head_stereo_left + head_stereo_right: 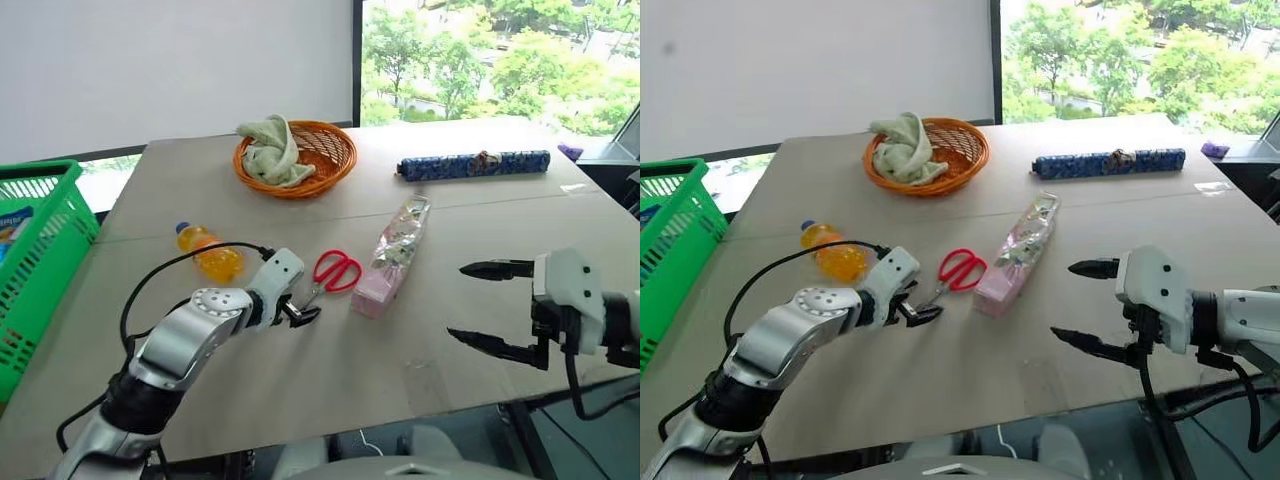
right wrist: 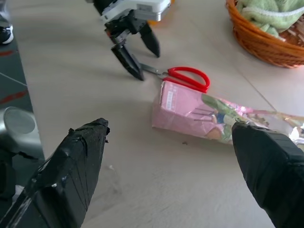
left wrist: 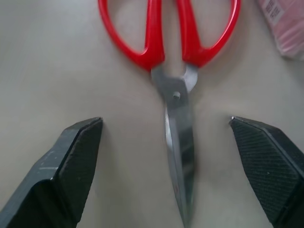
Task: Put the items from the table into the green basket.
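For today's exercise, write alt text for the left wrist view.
Red-handled scissors lie closed on the pale table, blades pointing between the left gripper, whose open jaws stand either side without touching. A pink packet edges the corner.

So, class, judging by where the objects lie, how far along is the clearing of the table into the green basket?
Early. The green basket already holds something printed, too hidden to identify. In hand: the left gripper, fingers open, straddles the blades of the red-handled scissors, not yet gripping. Left on the table: the scissors, the orange bottle and the pink packet. The right gripper is open and empty.
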You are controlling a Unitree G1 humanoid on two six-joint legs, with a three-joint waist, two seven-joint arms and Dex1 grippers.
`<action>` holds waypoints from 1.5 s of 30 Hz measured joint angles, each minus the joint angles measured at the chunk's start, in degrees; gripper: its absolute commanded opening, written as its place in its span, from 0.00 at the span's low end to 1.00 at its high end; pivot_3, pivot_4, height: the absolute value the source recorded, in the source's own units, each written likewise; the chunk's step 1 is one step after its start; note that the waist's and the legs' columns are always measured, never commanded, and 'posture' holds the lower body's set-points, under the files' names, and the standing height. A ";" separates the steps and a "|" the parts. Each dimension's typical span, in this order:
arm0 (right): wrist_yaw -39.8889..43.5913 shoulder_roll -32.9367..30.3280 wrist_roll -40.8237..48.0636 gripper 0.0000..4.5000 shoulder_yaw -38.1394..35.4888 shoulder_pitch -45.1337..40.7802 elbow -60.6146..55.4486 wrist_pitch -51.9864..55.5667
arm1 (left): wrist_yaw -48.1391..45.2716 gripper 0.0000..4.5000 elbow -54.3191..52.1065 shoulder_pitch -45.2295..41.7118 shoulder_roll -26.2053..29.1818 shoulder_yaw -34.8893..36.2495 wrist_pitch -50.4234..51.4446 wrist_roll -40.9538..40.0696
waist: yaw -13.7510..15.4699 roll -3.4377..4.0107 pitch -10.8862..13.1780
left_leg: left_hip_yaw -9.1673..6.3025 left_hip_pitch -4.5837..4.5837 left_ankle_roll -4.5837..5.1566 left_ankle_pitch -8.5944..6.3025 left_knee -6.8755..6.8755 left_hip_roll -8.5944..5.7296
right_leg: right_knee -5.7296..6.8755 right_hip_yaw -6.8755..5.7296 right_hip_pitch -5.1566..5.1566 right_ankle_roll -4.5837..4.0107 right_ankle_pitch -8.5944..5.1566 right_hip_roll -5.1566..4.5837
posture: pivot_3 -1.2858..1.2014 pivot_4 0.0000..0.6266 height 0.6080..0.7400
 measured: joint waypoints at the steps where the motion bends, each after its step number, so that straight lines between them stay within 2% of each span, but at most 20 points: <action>1: 0.04 -0.03 0.00 1.00 0.00 0.01 -0.05 0.00 | -0.66 0.72 1.09 -0.21 -0.29 -0.74 -1.36 0.52 | 0.01 0.12 -0.08 | -0.01 0.01 -0.01 0.00 0.01 0.00 | 0.00 0.00 0.02 -0.02 -0.01 -0.02 | 0.42 0.00 1.00; 6: -0.16 0.35 0.62 1.00 -0.01 0.29 -1.04 0.00 | -2.96 0.14 3.64 -0.22 -1.85 -2.49 -5.62 1.78 | 0.26 0.31 -0.20 | -0.05 0.07 -0.24 -0.14 0.24 -0.01 | 0.20 -0.03 0.07 -0.17 -0.08 -0.10 | 0.42 0.00 1.00; 8: -0.60 1.04 1.31 1.00 -0.06 0.29 -1.74 -0.02 | -3.51 0.00 3.51 0.99 -1.24 -1.35 -6.83 2.15 | -0.53 0.28 -0.24 | -0.05 0.08 -0.24 -0.14 0.27 -0.01 | 0.22 -0.02 0.07 -0.17 -0.07 -0.11 | 0.42 0.00 1.00; 13: -1.98 3.17 2.85 1.00 0.18 -1.54 -1.93 -0.13 | -4.87 0.00 2.61 5.99 -1.26 4.69 -8.95 0.23 | -2.10 0.29 -0.27 | -0.05 0.08 -0.24 -0.14 0.28 -0.01 | 0.22 0.02 0.06 -0.14 -0.07 -0.09 | 0.44 0.01 1.00; 17: -5.28 6.36 6.17 1.00 2.64 -8.18 -1.49 0.08 | -2.61 0.00 1.98 9.43 -5.46 19.71 -9.12 -5.89 | -2.35 -0.05 0.03 | -0.14 0.02 -0.24 -0.14 0.24 0.09 | 0.24 -0.02 -0.01 0.02 0.02 0.02 | 0.45 0.01 1.00; 19: -7.47 8.38 6.95 1.00 4.78 -11.89 -0.62 0.54 | -0.25 0.00 1.80 7.49 -7.28 25.79 -8.68 -8.26 | -2.04 -0.15 0.12 | -0.14 -0.01 -0.25 -0.14 0.25 0.08 | 0.22 -0.03 -0.01 0.03 0.03 0.02 | 0.46 0.01 1.00; 23: -11.56 12.18 6.66 1.00 10.50 -18.33 1.39 1.48 | 7.32 0.00 5.63 -4.62 -8.18 35.13 -7.79 -9.71 | -0.55 -0.41 0.23 | -0.13 -0.08 -0.25 -0.04 0.30 0.01 | 0.20 -0.06 -0.01 0.05 0.04 0.00 | 0.46 0.00 1.00; 26: -12.43 13.01 5.69 1.00 12.39 -19.53 2.00 1.57 | 10.61 0.00 10.64 -10.45 -7.38 36.94 -7.47 -8.90 | -0.14 -0.47 0.24 | -0.13 -0.09 -0.14 0.08 0.31 -0.03 | 0.21 -0.07 -0.01 0.06 0.05 0.01 | 0.46 0.00 1.00; 27: -12.84 13.77 4.56 1.00 14.35 -20.90 2.86 1.57 | 14.02 0.00 19.42 -17.21 -4.46 37.30 -7.17 -5.89 | -0.09 -0.54 0.25 | -0.12 -0.12 -0.14 0.09 0.31 -0.04 | 0.23 -0.07 -0.05 0.09 0.05 0.03 | 0.46 0.00 1.00; 28: -12.88 13.81 4.05 1.00 14.89 -21.18 3.17 1.54 | 14.76 0.00 24.77 -20.32 -3.17 36.69 -7.84 -4.20 | -0.08 -0.56 0.24 | -0.12 -0.12 -0.15 0.09 0.31 -0.05 | 0.23 -0.07 -0.04 0.09 0.05 0.04 | 0.45 0.00 1.00; 29: -12.85 13.91 2.93 1.00 15.68 -21.69 3.42 1.39 | 16.40 0.00 35.88 -26.14 -0.14 35.08 -10.94 -0.32 | -0.16 -0.69 0.30 | -0.12 -0.24 -0.16 0.11 0.30 -0.04 | 0.26 -0.08 -0.19 0.09 0.05 0.09 | 0.45 0.00 1.00; 30: -12.86 13.93 2.60 1.00 15.76 -21.80 3.47 1.33 | 16.93 0.00 38.92 -27.47 0.75 34.96 -11.88 0.81 | -0.23 -0.70 0.29 | -0.12 -0.35 -0.16 0.11 0.30 -0.04 | 0.27 -0.08 -0.29 0.10 0.05 0.09 | 0.45 0.00 1.00; 33: -13.23 13.96 1.20 1.00 15.69 -21.55 3.72 1.16 | 18.89 0.00 57.30 -35.83 4.23 32.88 -19.87 6.33 | -0.70 -0.82 0.22 | -0.11 -1.00 -0.17 0.13 0.44 -0.05 | 0.35 -0.08 -0.86 0.21 0.12 0.08 | 0.44 0.00 1.00; 38: -14.70 14.28 0.19 1.00 15.61 -20.32 3.06 1.17 | 14.94 0.00 77.30 -40.21 5.98 29.05 -31.15 11.32 | -1.11 -0.92 0.27 | -0.05 -1.00 -0.16 0.13 0.47 -0.05 | 0.30 -0.14 -0.87 0.23 0.12 0.06 | 0.42 0.01 1.00; 42: -15.27 14.27 -0.09 1.00 15.55 -18.99 2.08 1.15 | 12.67 0.00 85.37 -40.18 7.50 26.80 -35.71 14.29 | -2.20 -1.05 0.33 | -0.07 -1.01 -0.16 0.13 0.47 -0.03 | 0.33 -0.15 -0.87 0.24 0.12 0.05 | 0.42 0.02 1.00; 45: -15.54 14.26 -0.11 1.00 15.30 -18.08 1.51 1.15 | 13.82 0.00 87.07 -39.94 8.59 26.90 -36.60 14.89 | -2.75 -1.13 0.35 | -0.07 -1.00 -0.15 0.12 0.47 -0.02 | 0.35 -0.12 -0.88 0.24 0.12 0.01 | 0.43 0.02 1.00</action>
